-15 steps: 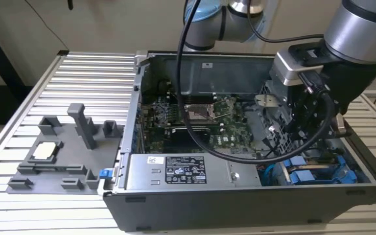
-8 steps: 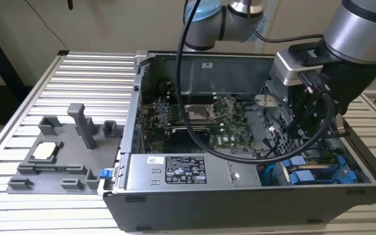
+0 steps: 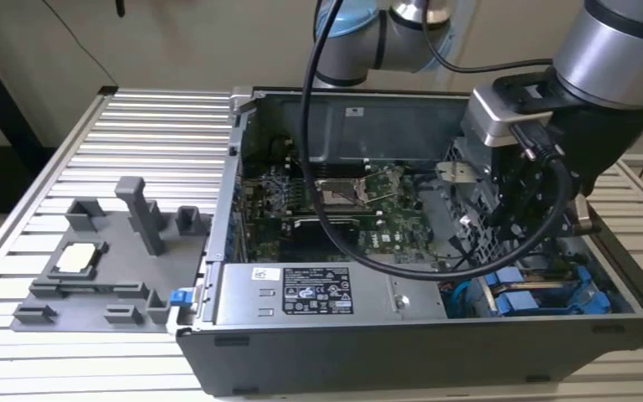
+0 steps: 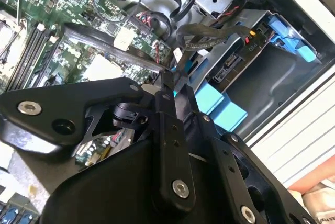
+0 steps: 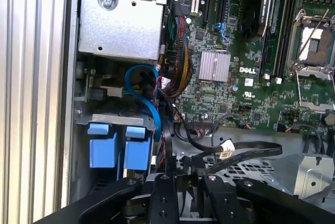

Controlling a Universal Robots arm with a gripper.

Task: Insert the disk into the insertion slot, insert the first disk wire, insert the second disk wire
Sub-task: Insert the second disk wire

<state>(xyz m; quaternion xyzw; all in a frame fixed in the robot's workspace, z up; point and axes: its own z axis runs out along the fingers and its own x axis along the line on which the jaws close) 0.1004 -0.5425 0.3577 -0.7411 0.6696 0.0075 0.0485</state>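
One hand (image 5: 184,178) over blue-trimmed insertion slot (image 5: 102,145), black wire (image 5: 246,153) near it.

A robotics lab or assembly workshop is suggested: an opened desktop computer case (image 3: 411,356) is set on a ribbed aluminium workbench (image 3: 154,138), beside a grey parts fixture (image 3: 98,289), under an industrial robot arm (image 3: 623,38).

Silver-grey arm (image 3: 625,38) enters from the exterior view's upper right, blue-capped joint (image 3: 350,38) behind at top centre, black wrist block (image 3: 528,113) tilted downward, black gripper (image 4: 166,85) pointing steeply down in the second wrist view.
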